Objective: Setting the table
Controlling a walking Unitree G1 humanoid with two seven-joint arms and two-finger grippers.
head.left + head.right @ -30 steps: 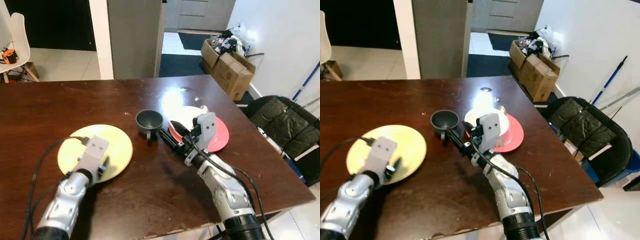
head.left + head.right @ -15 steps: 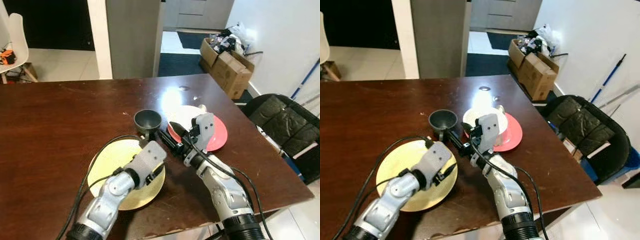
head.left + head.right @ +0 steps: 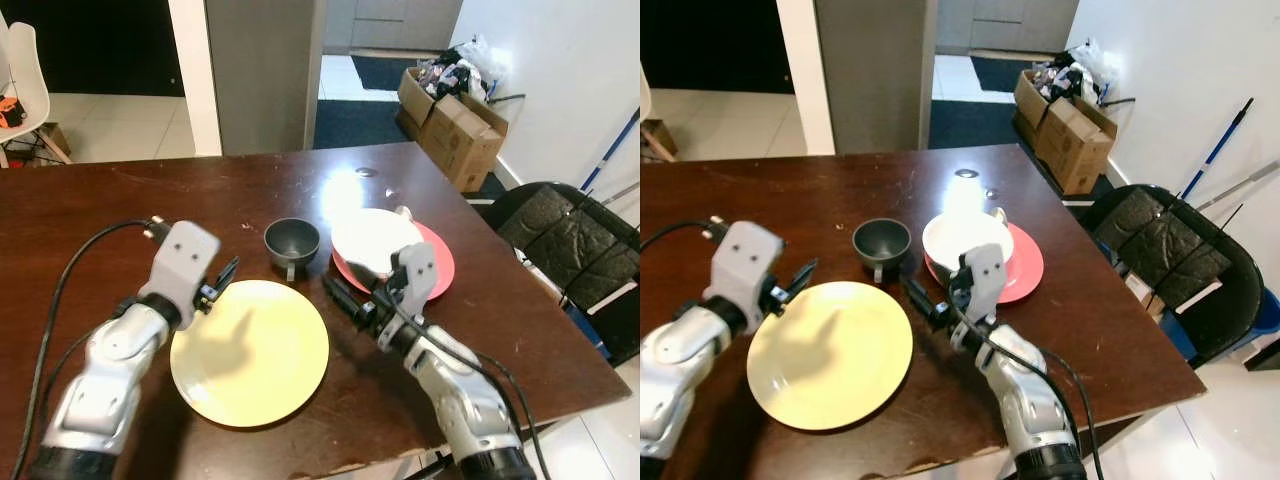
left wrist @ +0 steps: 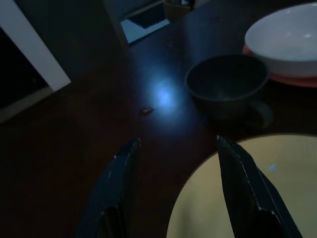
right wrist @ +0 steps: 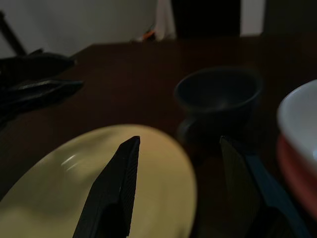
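Placement looked like the step in hand: the round pale-yellow plate (image 3: pixel 249 351) lay flat on the dark brown wooden surface (image 3: pixel 100 210), just in front of the small dark grey cup (image 3: pixel 292 240), with the left tool (image 3: pixel 222 276) spread and empty beside the plate's far-left rim. The right tool (image 3: pixel 338 294), fingers apart and holding nothing, hovered just right of the cup, near the white bowl (image 3: pixel 375 238) stacked on the red plate (image 3: pixel 440 272). Next, I judged, one tool must close on the cup or bowl.

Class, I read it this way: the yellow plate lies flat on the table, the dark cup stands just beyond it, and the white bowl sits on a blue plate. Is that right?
One detail is wrong. In the left eye view the white bowl sits on a red plate, not a blue one. The yellow plate does lie flat on the table, with the dark cup just beyond it.
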